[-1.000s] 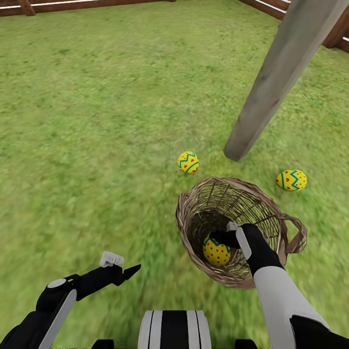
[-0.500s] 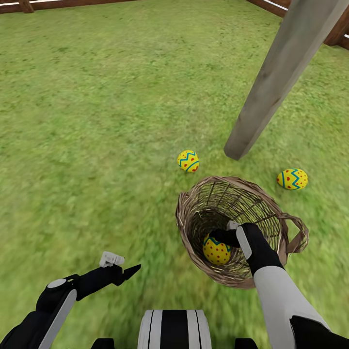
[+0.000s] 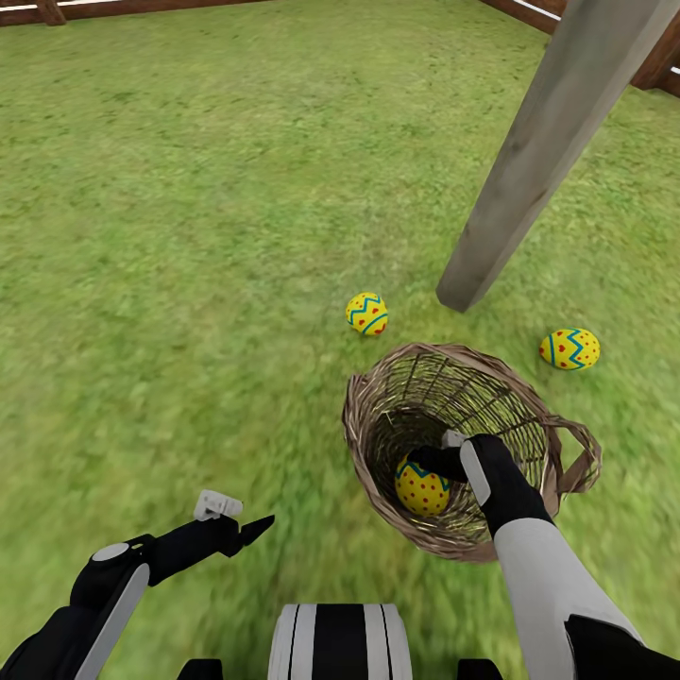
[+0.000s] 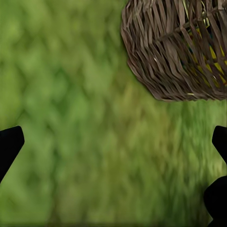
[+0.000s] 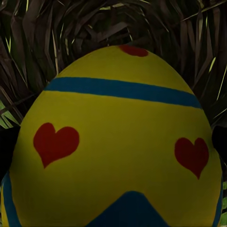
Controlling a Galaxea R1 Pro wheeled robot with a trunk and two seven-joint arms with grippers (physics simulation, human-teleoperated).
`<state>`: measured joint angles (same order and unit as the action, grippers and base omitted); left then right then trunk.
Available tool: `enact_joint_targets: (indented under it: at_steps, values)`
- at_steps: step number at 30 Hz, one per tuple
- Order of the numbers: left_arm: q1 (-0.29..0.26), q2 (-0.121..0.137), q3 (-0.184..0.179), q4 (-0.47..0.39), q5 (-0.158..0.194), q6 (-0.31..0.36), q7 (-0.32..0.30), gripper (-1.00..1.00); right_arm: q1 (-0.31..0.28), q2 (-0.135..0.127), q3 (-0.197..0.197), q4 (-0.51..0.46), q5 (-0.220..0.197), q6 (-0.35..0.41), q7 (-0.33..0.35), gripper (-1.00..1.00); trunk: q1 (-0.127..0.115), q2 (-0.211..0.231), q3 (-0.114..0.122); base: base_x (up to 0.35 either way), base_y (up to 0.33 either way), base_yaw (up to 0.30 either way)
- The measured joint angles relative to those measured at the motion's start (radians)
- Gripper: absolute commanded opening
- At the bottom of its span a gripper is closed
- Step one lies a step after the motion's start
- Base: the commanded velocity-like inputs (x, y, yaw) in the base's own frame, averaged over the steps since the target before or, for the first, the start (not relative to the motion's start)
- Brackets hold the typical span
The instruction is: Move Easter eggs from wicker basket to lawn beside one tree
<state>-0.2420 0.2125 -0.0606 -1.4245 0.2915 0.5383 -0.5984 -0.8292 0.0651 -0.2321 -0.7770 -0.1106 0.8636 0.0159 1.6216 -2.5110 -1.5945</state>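
Mottled lawn point(image 3: 189, 236), woven twig basket point(image 3: 378, 397), right gripper point(image 3: 436, 465) jaws around smooth egg point(image 3: 421, 489), left gripper point(image 3: 231, 519) jaws wide.

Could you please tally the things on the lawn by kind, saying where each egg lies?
Easter eggs: 3, one in the basket, two on the grass
Wicker basket: 1
Tree trunk: 1
Total: 5

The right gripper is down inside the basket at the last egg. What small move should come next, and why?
Probably close the right gripper on the egg in the wicker basket, then lift. The right wrist view shows the egg very close between dark fingertips at the edges, and two eggs already lie on the lawn near the trunk.
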Motion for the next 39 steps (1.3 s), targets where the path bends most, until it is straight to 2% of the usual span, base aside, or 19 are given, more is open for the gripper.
enact_joint_targets:
  at_steps: [25, 29, 39]
  values:
    - [0.0, 0.0, 0.0, 0.0, 0.002, 0.0, -0.008, 1.0, 0.0, 0.0, 0.002, -0.001, 0.001, -0.003, -0.001, -1.0, 0.0, 0.0, 0.0, 0.0, 0.0, 0.0]
    - [0.0, 0.0, 0.0, 0.0, 0.002, 0.001, -0.008, 1.0, 0.001, 0.0, 0.002, 0.036, 0.02, -0.002, -0.002, -1.0, -0.002, 0.001, 0.015, 0.0, 0.0, 0.0]
    - [0.0, 0.0, -0.002, -0.002, 0.005, 0.003, -0.008, 1.0, 0.0, 0.0, 0.002, 0.036, 0.019, -0.001, -0.002, -1.0, -0.006, 0.003, 0.054, 0.0, 0.0, 0.0]
